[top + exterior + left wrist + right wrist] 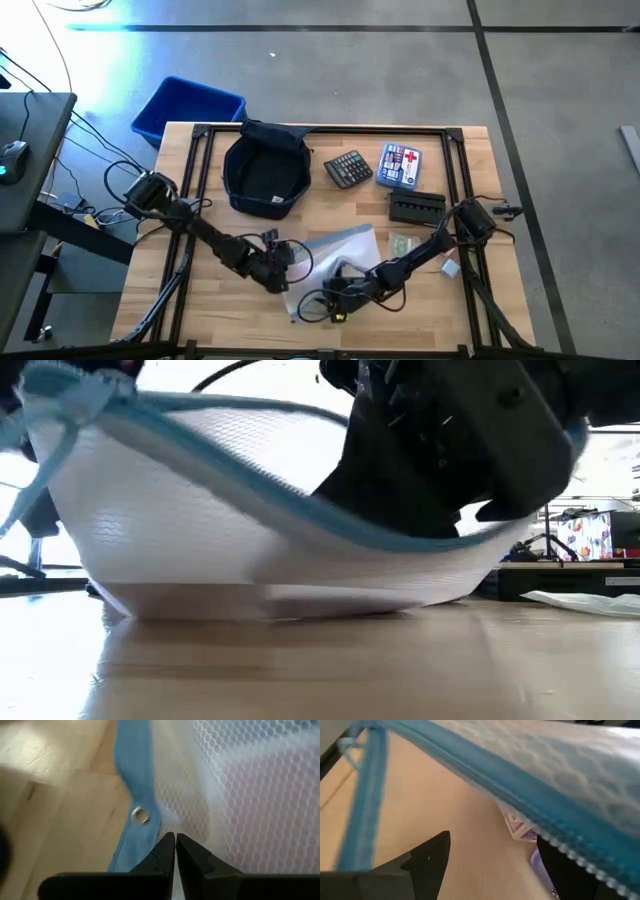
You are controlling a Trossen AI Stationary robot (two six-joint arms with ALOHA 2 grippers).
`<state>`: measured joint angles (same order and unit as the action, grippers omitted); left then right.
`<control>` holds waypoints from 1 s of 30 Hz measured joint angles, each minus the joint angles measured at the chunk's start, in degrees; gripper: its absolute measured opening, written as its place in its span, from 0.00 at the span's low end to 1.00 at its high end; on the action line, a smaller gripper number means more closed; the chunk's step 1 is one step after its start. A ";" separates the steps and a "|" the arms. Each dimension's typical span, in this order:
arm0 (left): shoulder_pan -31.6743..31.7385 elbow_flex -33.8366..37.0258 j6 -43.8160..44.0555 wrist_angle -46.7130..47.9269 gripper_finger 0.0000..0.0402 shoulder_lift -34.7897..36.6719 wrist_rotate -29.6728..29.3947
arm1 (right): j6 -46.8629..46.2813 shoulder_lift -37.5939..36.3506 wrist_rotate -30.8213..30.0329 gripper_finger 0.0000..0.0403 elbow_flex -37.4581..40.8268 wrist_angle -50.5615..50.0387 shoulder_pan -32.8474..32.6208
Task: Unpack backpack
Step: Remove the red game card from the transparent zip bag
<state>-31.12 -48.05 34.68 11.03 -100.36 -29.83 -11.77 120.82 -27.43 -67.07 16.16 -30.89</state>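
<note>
Navy, floppy fabric backpack [265, 172] is sitting open at the wooden counter's [200, 320] far edge, well apart from both claws. Left claw [175, 851] is pinching the clear mesh pouch's [335, 255] blue-trimmed edge; right claw [490, 865] is gaping beside it.

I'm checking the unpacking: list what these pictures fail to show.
- Pouch contents: right wrist view shows only a printed corner; mesh blurs the rest.
- Backpack interior: high view, too dark to tell.
- Table beyond: low view, pouch blocks it.
</note>
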 joint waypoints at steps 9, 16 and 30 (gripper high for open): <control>-2.01 -0.05 -0.32 -0.80 0.00 0.00 -2.04 | 0.31 -0.18 -3.37 0.71 -0.07 -0.12 -1.00; -1.53 -0.07 -3.37 -5.47 0.00 -0.55 -2.49 | 1.62 0.15 -1.84 0.71 -0.07 -0.35 1.24; 1.82 -0.07 -10.39 -21.41 0.00 -6.93 7.90 | 1.23 0.39 6.16 0.71 -0.08 -0.17 1.63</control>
<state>-29.30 -48.12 24.29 -10.38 -107.28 -21.93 -10.55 121.21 -21.28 -67.15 15.99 -29.26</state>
